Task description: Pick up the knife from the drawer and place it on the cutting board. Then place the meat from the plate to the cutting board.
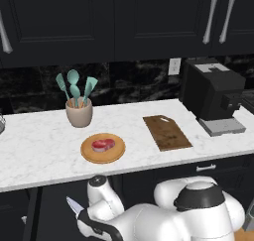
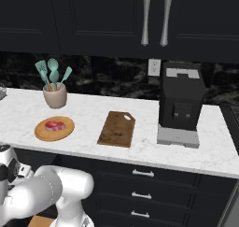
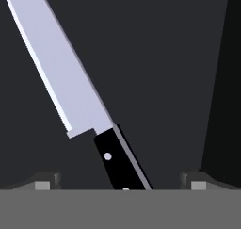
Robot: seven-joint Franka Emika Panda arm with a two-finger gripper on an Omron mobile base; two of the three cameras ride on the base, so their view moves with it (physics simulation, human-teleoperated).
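Fingers [image 3: 46,181] spread wide apart either side of the knife [image 3: 70,89] handle down in the drawer [image 3: 160,72], so gotta center up before squeezing, probably.

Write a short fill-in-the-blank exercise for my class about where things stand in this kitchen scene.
1. The meat lies on the round ____.
2. The cutting board carries ____ on it so far.
3. In the hand view, the knife has a silver blade and a ____ handle.
4. The cup behind the plate holds ____ utensils.

Missing words: plate; nothing; black; teal
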